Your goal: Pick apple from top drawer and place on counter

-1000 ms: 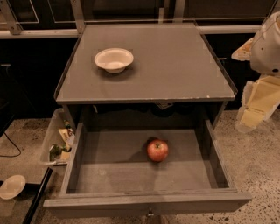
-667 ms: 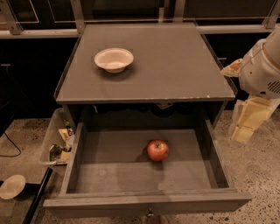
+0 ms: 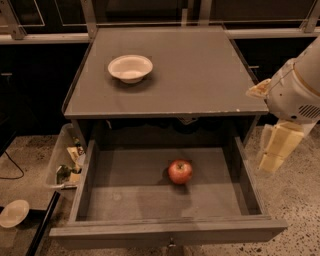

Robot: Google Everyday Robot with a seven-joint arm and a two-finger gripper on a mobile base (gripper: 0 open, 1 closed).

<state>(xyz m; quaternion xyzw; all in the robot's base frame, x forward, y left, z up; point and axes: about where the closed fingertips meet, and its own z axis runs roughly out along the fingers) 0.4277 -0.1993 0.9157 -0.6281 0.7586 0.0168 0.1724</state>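
Red apple [image 3: 180, 171] in top drawer [image 3: 125, 200]; tool [image 3: 272, 157] right of drawer, grip state unclear.

This looks like a robot test lab staged as a kitchen. A lone grey counter [image 3: 200, 75] with its top drawer [image 3: 165, 231] open stands on speckled floor [image 3: 300, 205] before dark metal-framed panels [image 3: 145, 10]. A clutter bin [image 3: 61, 162] and loose cable [image 3: 12, 170] lie left, and the gripper [image 3: 275, 150] hangs at right beside the drawer.

White bowl [image 3: 130, 68], cluttered plastic bin [image 3: 61, 162]
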